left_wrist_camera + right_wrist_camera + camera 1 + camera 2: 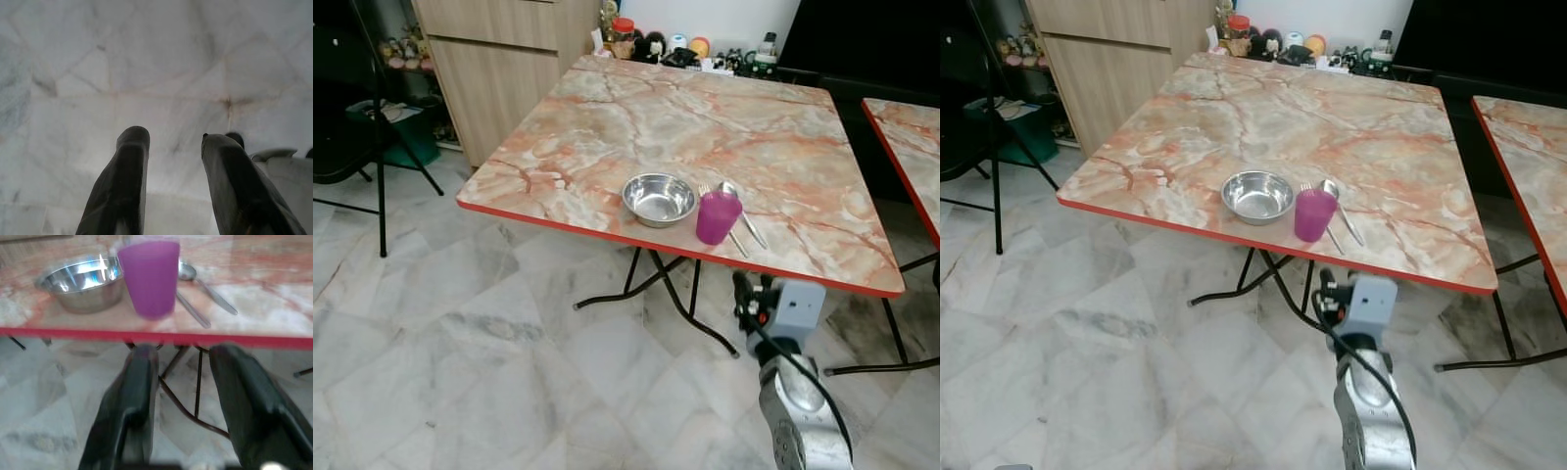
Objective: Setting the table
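Nearest the camera, the robot's silver right arm rises from the lower edge of the head view, ending in the right gripper, whose two black fingers are spread apart with nothing between them; it hangs just above and in front of the red front edge of the square marble-patterned folding table, not touching it. The left gripper, idle, points at the pale marble floor tiles, its fingers likewise parted and empty.

Taking the translucent purple plastic cup as landmark and reading left to right: the round stainless-steel bowl stands upright just to its left, close but apparently not touching; the cup itself stands upright near the table's front edge; just behind and to its right lie a metal fork and a metal spoon, side by side, their handles running toward the front edge. The fork's handle passes behind the cup.

The place setting appears largely laid, and the step in hand is probably a withdrawal or a final adjustment. To do it well, the right gripper should move clear of the red edge without dipping into the tabletop from above. Any approach to the cup should come from the front, since a sideways sweep risks knocking the cutlery or bowl.
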